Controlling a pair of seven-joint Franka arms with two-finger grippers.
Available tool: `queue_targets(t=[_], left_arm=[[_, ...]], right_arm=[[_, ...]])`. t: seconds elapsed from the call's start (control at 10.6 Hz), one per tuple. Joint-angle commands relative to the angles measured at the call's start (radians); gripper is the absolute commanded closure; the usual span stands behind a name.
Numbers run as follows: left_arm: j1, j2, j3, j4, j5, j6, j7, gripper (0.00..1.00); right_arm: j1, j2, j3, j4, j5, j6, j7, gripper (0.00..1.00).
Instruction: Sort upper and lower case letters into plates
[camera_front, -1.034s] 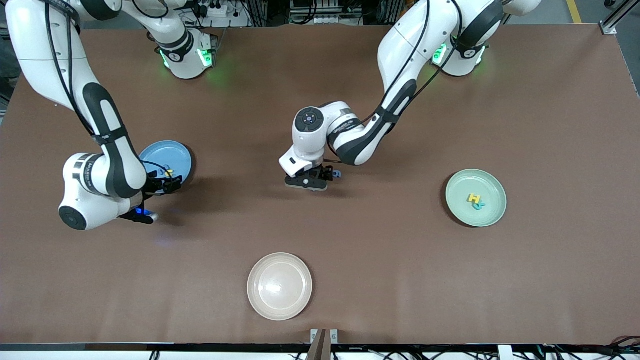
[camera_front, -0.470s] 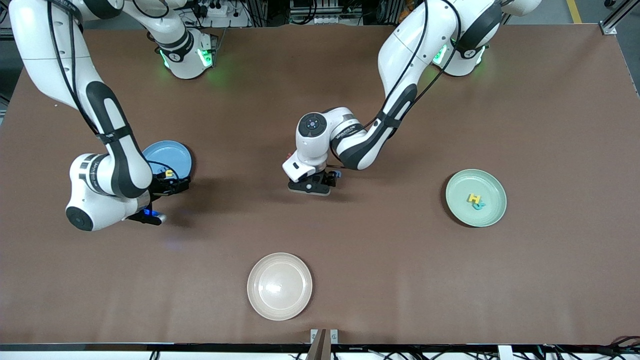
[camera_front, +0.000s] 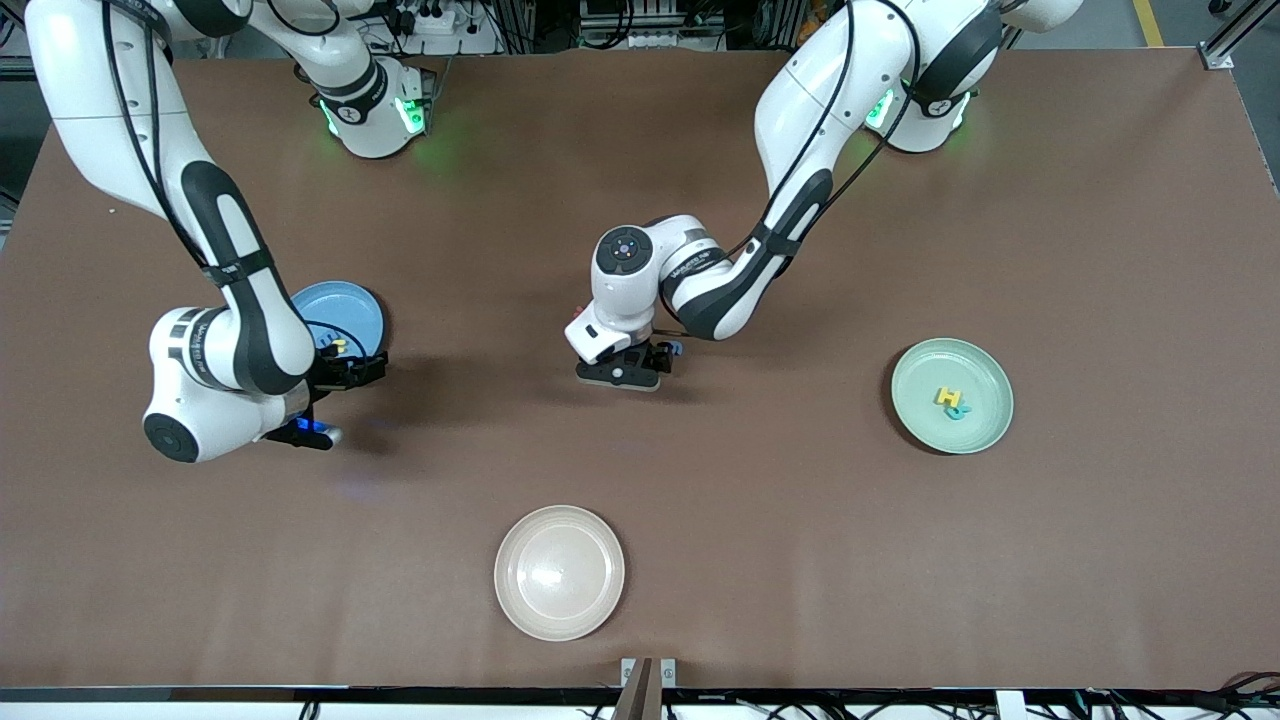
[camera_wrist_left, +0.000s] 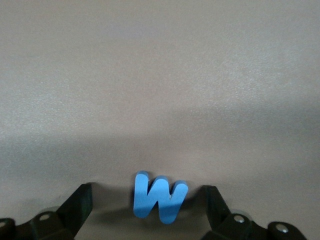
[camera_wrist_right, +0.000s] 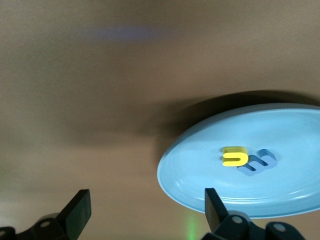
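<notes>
A blue letter "w" (camera_wrist_left: 159, 197) lies flat on the brown table near its middle and shows in the front view (camera_front: 677, 348). My left gripper (camera_wrist_left: 146, 207) is open, one finger on each side of it, not touching; it also shows in the front view (camera_front: 662, 356). My right gripper (camera_wrist_right: 145, 215) is open and empty over the table beside the mid-blue plate (camera_wrist_right: 200, 170), at the rim nearer the front camera (camera_front: 372, 370). That plate (camera_front: 345, 305) holds a yellow letter (camera_wrist_right: 234, 156) and a blue letter (camera_wrist_right: 257, 163). The mint green plate (camera_front: 925, 372) holds a yellow H (camera_front: 945, 396) and a teal letter (camera_front: 961, 411).
An empty cream-beige plate (camera_front: 559, 572) sits near the table's front edge, nearer the front camera than the left gripper. The blue plate is toward the right arm's end of the table, the green plate toward the left arm's end.
My right gripper has drawn back a little from over the blue plate toward its rim. My left gripper has shifted slightly around the blue w.
</notes>
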Motion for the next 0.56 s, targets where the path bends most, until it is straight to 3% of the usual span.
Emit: queue_targets(t=[0.0, 0.19, 0.47], left_arm=[[-0.011, 0.019, 0.008, 0.023, 0.022, 0.012, -0.008, 0.00], [-0.012, 0.019, 0.008, 0.023, 0.022, 0.014, -0.008, 0.06], [-0.016, 0.021, 0.008, 0.023, 0.023, 0.014, -0.005, 0.33]], right_arm=[[0.010, -0.019, -0.001, 0.003, 0.015, -0.021, 0.003, 0.00], [0.011, -0.017, -0.001, 0.010, 0.015, -0.025, 0.003, 0.00], [0.033, -0.019, -0.004, 0.009, 0.013, -0.045, 0.004, 0.00]])
